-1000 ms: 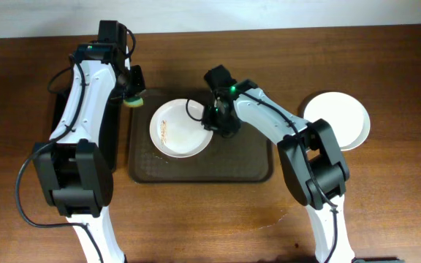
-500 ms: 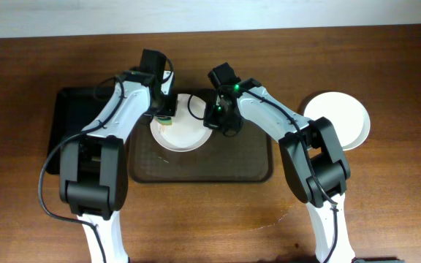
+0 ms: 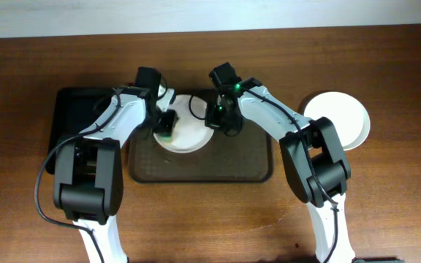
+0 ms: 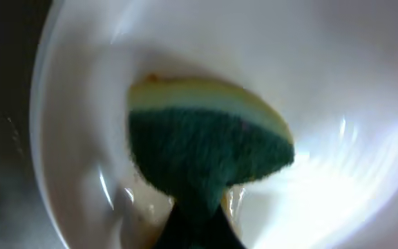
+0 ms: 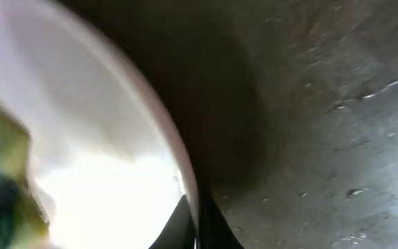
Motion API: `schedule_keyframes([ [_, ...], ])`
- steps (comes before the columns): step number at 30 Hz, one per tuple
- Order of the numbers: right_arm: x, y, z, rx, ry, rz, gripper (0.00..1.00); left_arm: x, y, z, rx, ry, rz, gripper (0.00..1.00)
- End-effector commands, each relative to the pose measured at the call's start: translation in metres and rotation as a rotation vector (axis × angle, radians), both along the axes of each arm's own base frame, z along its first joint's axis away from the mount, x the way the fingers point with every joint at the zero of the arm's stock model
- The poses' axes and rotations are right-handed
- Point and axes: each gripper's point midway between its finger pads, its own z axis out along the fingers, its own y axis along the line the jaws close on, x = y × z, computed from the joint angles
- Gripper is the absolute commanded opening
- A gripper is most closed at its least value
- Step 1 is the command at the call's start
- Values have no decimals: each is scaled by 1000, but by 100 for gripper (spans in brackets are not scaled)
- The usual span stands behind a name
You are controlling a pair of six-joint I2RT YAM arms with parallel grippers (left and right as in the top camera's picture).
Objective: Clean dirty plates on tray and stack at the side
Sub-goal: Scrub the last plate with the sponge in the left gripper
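**Overhead view, read left to right.** A black tray [image 3: 68,120] lies at the far left, just beside the tray [image 3: 247,157]. The left gripper [image 3: 165,126] is clamped on a green-and-yellow sponge [image 4: 206,149], which is pressed to the face of the dirty plate [image 3: 192,133]. Brownish smears are seen beside the sponge in the left wrist view. The plate sits in the tray's left half, its right rim pinched by the right gripper [image 3: 221,121]. At the far right, white plates [image 3: 338,117] rest on the table [image 3: 386,190]; their number cannot be told. Scrubbing is judged under way, with transfer to the side not yet done. Bare tray floor is open right of the plate. The raised rim must be cleared on lifting.
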Motion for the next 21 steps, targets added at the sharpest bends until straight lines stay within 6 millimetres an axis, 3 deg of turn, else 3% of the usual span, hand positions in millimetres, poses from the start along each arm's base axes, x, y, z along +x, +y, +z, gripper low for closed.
schedule_keyframes([
  [1, -10, -4, -25, -56, 40, -3, 4, 48, -22, -10, -77, -192, 7, 1],
  [3, -11, -4, -25, -73, 31, 1, 4, 64, -17, -6, -44, -268, 21, 0],
  [5, -11, -3, -25, -76, 28, 4, 4, 63, 10, -12, 89, -260, 112, 1],
  [7, -10, -2, -25, -74, 25, 4, 4, 40, 31, -21, 191, -166, 205, 1],
  [10, -10, -2, -25, -74, 24, 4, 4, -6, 39, -31, 233, 27, 224, 1],
  [12, -10, -2, -25, -73, 23, 4, 4, -41, 21, -32, 125, 190, 161, 0],
  [14, -10, -2, -25, -72, 23, 4, 4, -54, -30, -21, -171, 264, 56, 0],
  [16, -10, -2, -25, -73, 24, 4, 4, -50, -54, -10, -323, 256, 31, 0],
  [18, -10, -3, -25, -75, 27, 4, 4, -21, -63, -11, -377, 158, 52, 0],
  [21, -10, -3, -25, -75, 27, 4, 4, 13, -33, -19, -276, 47, 198, 0],
])
